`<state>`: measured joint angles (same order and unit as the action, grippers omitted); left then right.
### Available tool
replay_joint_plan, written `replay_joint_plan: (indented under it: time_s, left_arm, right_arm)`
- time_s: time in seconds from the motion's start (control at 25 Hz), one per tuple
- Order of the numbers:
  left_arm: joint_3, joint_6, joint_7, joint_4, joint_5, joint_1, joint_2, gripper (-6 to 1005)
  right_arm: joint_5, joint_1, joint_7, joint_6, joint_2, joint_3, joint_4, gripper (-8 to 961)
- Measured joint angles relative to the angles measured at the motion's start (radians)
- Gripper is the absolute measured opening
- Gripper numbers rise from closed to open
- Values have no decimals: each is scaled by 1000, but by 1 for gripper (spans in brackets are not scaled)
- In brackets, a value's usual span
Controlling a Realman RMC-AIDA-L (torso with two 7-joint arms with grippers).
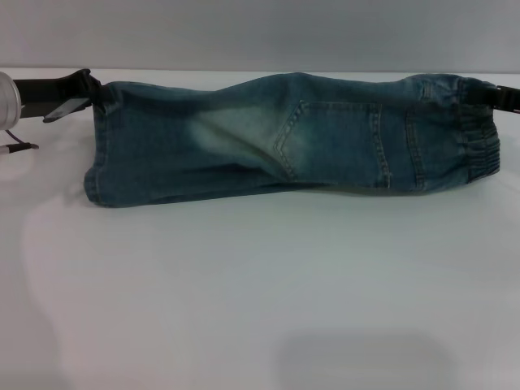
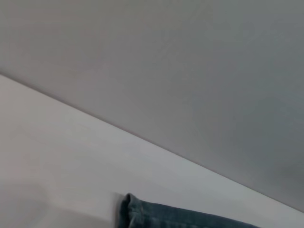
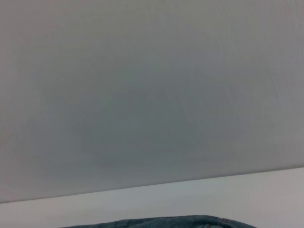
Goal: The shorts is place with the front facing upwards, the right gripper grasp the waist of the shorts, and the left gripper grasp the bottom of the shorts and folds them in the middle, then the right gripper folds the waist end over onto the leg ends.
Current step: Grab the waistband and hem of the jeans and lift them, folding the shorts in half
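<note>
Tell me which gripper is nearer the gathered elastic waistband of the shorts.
Right. The right gripper is at the waistband itself, at the shorts' right end. The left gripper is at the opposite end, by the leg hems.

No legible text, label, brand, number or sign on any surface in view

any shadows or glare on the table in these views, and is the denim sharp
Head view: soft grey shadows on the white table, one under the blue-green denim shorts, whose seams are sharp; no glare. Left wrist view: hem slightly soft, faint shadow beside it. Right wrist view: only a denim sliver, even light.
</note>
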<state>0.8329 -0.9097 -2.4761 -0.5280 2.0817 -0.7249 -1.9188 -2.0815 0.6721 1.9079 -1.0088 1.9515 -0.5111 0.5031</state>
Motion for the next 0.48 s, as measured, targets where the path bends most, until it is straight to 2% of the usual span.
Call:
replay_joint_plan:
  time_s: [0.48]
  left_arm:
    - [0, 0, 0, 2, 0, 2, 10, 75]
  right_arm:
    - [0, -3, 2, 5, -9, 1, 0, 7]
